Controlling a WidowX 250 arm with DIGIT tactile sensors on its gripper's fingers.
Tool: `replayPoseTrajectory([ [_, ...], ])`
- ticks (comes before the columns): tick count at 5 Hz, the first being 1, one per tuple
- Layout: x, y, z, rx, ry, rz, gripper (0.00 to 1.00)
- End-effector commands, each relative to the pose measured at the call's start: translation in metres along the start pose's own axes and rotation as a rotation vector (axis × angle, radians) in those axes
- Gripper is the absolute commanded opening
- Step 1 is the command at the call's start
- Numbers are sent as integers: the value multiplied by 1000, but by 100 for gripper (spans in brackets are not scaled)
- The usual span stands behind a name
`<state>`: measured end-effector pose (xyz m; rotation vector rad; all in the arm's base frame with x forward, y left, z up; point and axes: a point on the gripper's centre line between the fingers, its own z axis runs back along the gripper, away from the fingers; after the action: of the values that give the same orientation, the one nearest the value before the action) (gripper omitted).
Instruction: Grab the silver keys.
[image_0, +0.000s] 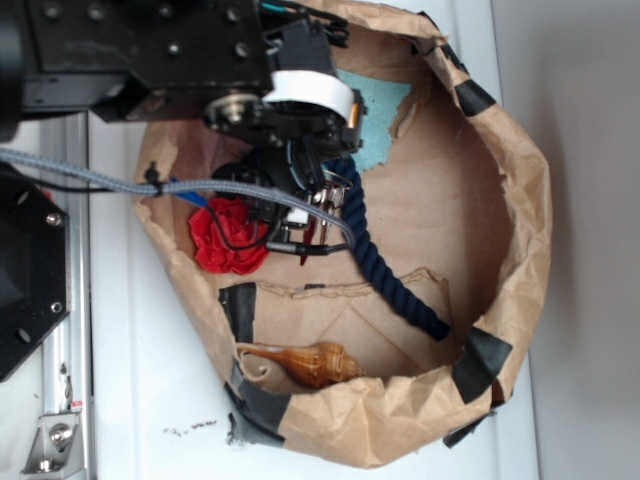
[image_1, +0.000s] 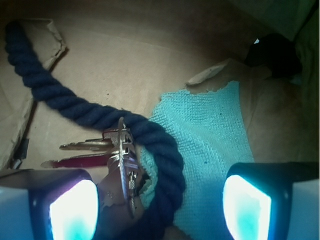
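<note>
The silver keys (image_1: 117, 155) lie on the brown paper floor, their ring against a dark blue rope (image_1: 90, 112); one key is dark red. My gripper (image_1: 160, 210) is open and hangs just above them. The keys sit close to the left pad (image_1: 72, 212), and the rope and the edge of a teal cloth (image_1: 210, 135) fill the gap toward the right pad (image_1: 247, 210). In the exterior view the gripper (image_0: 295, 215) is low inside the paper bag and hides most of the keys (image_0: 333, 198).
A red flower (image_0: 228, 238) lies just left of the gripper. The blue rope (image_0: 390, 275) runs toward the bag's lower right. A brown seashell (image_0: 310, 365) rests by the near wall. The crumpled paper bag wall (image_0: 525, 210) rings everything, patched with black tape.
</note>
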<state>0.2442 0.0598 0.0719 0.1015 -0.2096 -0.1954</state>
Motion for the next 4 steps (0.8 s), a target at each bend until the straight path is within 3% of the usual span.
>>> replayPoseTrajectory([
  [1,7,-9,7,-37,-6,9,100],
  [4,15,-20,-2,-40,-7,-9,100],
])
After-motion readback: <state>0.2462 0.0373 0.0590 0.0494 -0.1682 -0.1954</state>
